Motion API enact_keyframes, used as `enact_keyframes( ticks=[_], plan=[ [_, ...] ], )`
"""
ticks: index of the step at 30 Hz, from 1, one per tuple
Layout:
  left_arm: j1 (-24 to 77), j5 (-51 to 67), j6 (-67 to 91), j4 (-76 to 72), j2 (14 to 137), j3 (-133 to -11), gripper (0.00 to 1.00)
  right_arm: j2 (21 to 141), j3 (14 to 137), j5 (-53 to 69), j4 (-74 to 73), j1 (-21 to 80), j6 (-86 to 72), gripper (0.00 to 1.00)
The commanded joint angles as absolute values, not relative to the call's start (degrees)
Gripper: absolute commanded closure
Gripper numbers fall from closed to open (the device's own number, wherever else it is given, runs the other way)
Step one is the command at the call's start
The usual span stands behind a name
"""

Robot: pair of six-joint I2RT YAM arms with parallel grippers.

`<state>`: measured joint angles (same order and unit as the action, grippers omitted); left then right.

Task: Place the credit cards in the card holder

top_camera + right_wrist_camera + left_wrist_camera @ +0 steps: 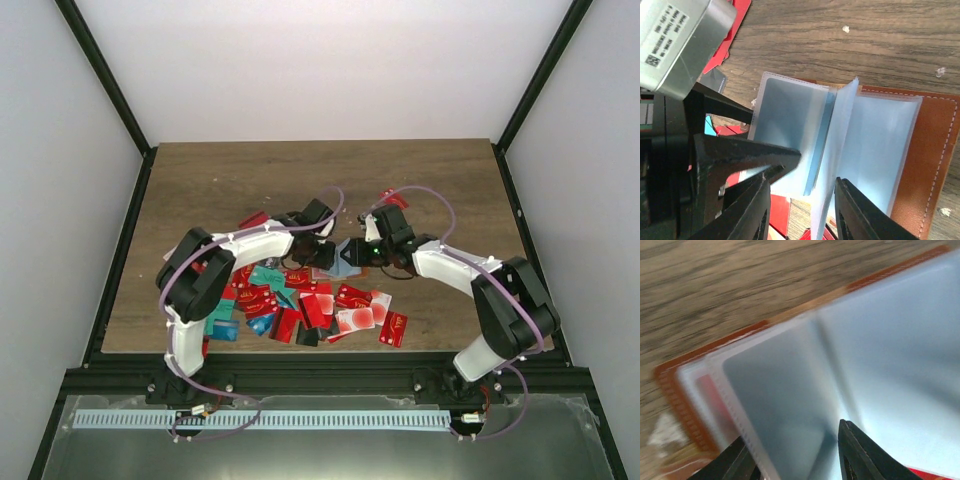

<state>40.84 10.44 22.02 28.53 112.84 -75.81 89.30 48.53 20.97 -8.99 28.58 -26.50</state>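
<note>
Card holder, a brown stitched leather-like wallet, lies open on the wooden surface beside red plastic credit cards. Both hands spread: left hand over one sleeve, right hand astride an upright leaf, likely holding it open for loading.

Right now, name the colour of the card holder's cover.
Brown leather-like card holder cover, pale stitching; right wrist view.

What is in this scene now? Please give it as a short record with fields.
card holder: open on the table, pale blue sleeves showing
credit cards: loose heap between the holder and the arm bases
left gripper: open, over a sleeve
right gripper: open, one upright sleeve between its fingers
table: brown wood
</note>
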Motion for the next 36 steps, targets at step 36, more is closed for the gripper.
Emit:
enact_keyframes(
  ticks=[36],
  plan=[
    [40.7,5.4,23.2,26.6,114.1,-75.2,0.64,86.8,48.3,21.5,-10.2,25.5,-28.0,0.68]
  ],
)
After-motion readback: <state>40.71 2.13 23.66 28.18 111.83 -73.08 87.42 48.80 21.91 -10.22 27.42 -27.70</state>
